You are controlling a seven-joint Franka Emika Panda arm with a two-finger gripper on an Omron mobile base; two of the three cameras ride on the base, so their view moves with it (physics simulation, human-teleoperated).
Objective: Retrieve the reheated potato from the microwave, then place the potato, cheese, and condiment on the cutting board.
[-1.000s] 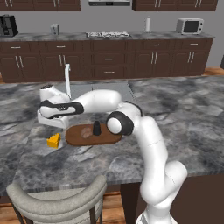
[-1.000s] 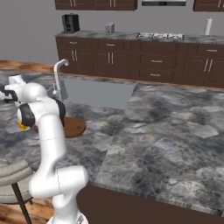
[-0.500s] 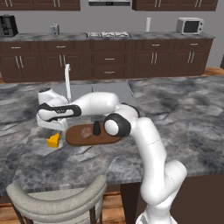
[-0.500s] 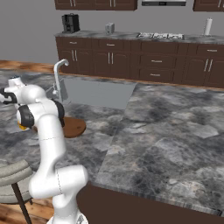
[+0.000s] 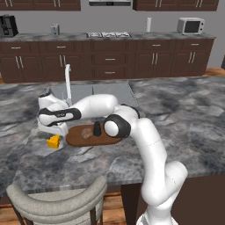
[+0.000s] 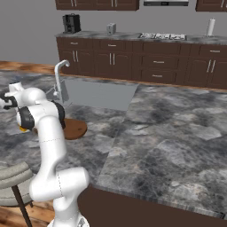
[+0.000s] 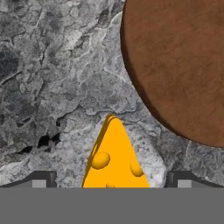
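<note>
On the grey marble counter [image 5: 184, 110] you are looking at the arm reaching far left, its white links covering the gripper [image 5: 53, 132] in the right base view. The cutting board [image 5: 94, 135] is lying just right of the hand, with its right part cut off in the hand view. On it the potato [image 5: 87, 135] is sitting beside the condiment [image 5: 96, 128], both too small to make out finely. The cheese [image 7: 116, 157] is resting on the counter just left of the board, apart from it, its base cut off between fingers spread wide and gripping nothing.
</note>
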